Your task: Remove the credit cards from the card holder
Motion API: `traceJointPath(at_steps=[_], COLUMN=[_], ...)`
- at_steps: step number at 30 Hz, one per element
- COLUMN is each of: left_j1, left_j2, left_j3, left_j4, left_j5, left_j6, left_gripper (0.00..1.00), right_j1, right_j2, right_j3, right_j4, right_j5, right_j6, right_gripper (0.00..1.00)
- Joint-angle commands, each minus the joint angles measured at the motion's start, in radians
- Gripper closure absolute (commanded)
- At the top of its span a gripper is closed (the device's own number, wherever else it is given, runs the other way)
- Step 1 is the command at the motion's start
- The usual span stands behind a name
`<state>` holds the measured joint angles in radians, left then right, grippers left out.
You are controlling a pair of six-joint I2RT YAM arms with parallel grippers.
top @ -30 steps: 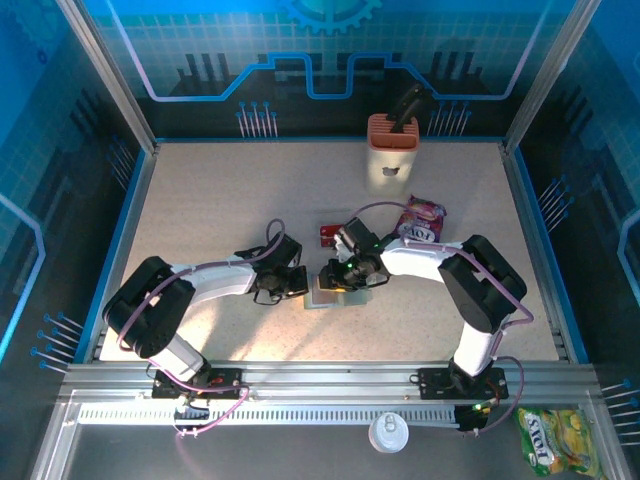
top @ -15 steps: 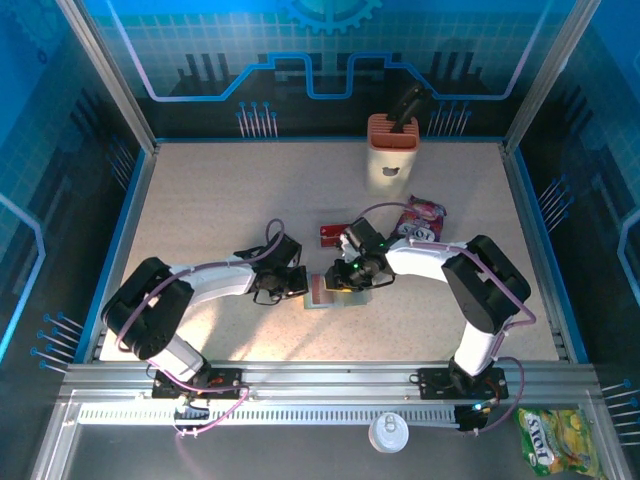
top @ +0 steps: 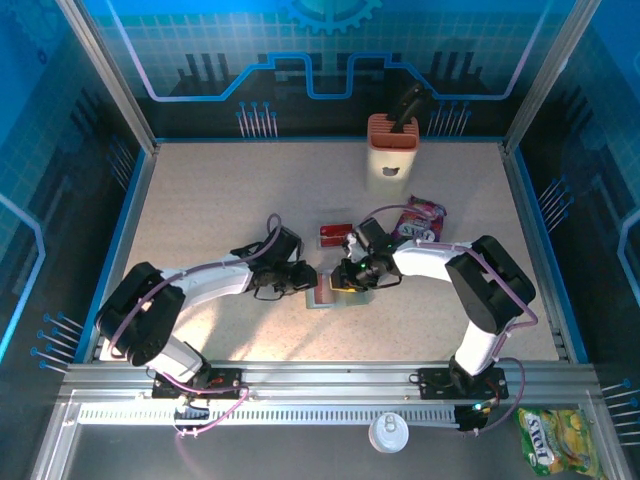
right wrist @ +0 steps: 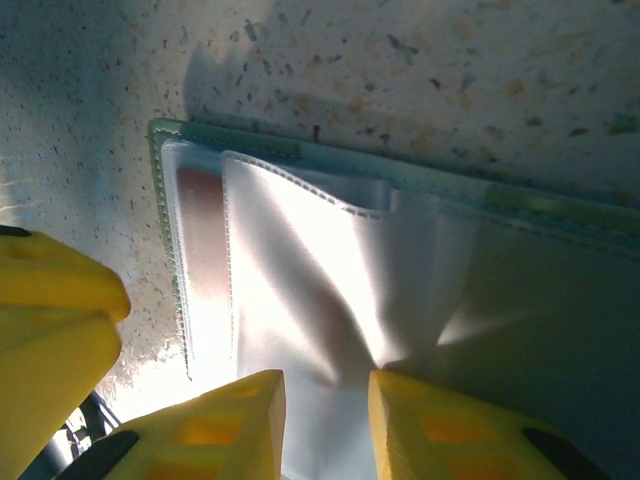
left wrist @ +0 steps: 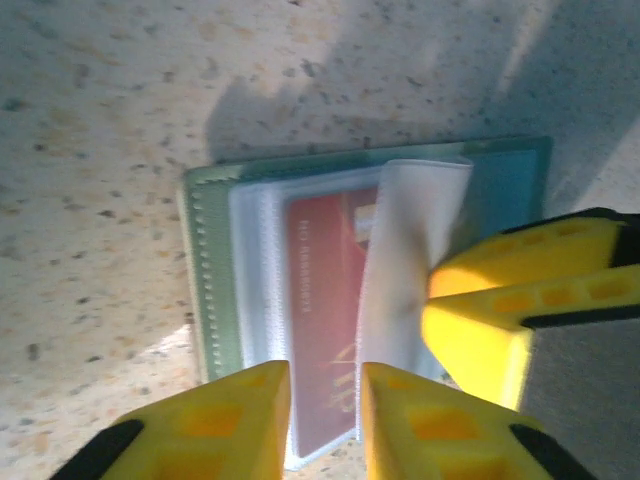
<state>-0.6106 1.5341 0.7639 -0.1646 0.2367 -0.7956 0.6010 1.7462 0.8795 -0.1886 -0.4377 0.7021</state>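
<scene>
The right gripper (right wrist: 325, 415) is closing on the clear sleeve (right wrist: 300, 260) of the card holder (right wrist: 165, 190). The plastic is bunched up and wrinkly where the two yellow fingers are about to pinch it, and the flap is lifted off the holder. The left gripper (left wrist: 325, 425) is just beside it, at the edge of the holder. Its jaws are a tiny bit apart with nothing squeezed between them. You can see a red card (left wrist: 320, 300) through the gap. That card lies flat inside the holder, under clear plastic. The holder is open and flat on the table (top: 220, 200), in the middle, between the two arms. A little behind it lies another small red card (top: 335, 233), out on its own and not touching the holder. A shiny snack packet (top: 420, 218) is near that one, off to the right.

I think the card is light, thin and stiff, but smooth and slippery. It sits snug in its pocket, so it may stick. The sleeve is soft and floppy and could slip or tear if pulled hard. The holder is light too, so it may slide or lift along with the card. The best place to grab looks like the card's short end by the left gripper, while the other hand holds the sleeve up
</scene>
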Motion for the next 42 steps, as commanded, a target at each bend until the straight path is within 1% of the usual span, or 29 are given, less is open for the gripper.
traceJointPath(at_steps=[1,4,7,18,22,27,32,42], left_j1=[0.001,-0.004,-0.006,-0.011,-0.011,-0.015,-0.015,-0.021], left_j2=[0.034,0.053,0.068,0.118,0.129,0.139,0.148,0.170], left_j3=[0.025,0.023,0.020,0.017,0.026,0.032,0.046,0.048], left_j4=[0.056,0.076,0.086,0.122,0.111,0.123,0.126,0.183], left_j5=[0.083,0.097,0.102,0.121,0.118,0.128,0.132,0.162], left_j6=[-0.041,-0.056,-0.068,-0.103,-0.103,-0.110,-0.115,-0.147], left_gripper=[0.73,0.72,0.69,0.70,0.70,0.71,0.77,0.79], right_j1=[-0.016,-0.018,-0.023,-0.030,-0.031,-0.030,-0.031,-0.031], right_j2=[-0.012,-0.007,-0.007,-0.008,-0.007,-0.002,-0.001,-0.008], right_j3=[-0.030,-0.035,-0.045,-0.062,-0.067,-0.073,-0.081,-0.087], right_j4=[0.006,0.009,0.018,0.041,0.054,0.068,0.083,0.087], right_j5=[-0.024,-0.027,-0.034,-0.048,-0.052,-0.059,-0.067,-0.068], right_j6=[-0.013,-0.016,-0.015,-0.008,-0.001,0.007,0.016,0.017], right_gripper=[0.73,0.74,0.76,0.78,0.78,0.78,0.79,0.79])
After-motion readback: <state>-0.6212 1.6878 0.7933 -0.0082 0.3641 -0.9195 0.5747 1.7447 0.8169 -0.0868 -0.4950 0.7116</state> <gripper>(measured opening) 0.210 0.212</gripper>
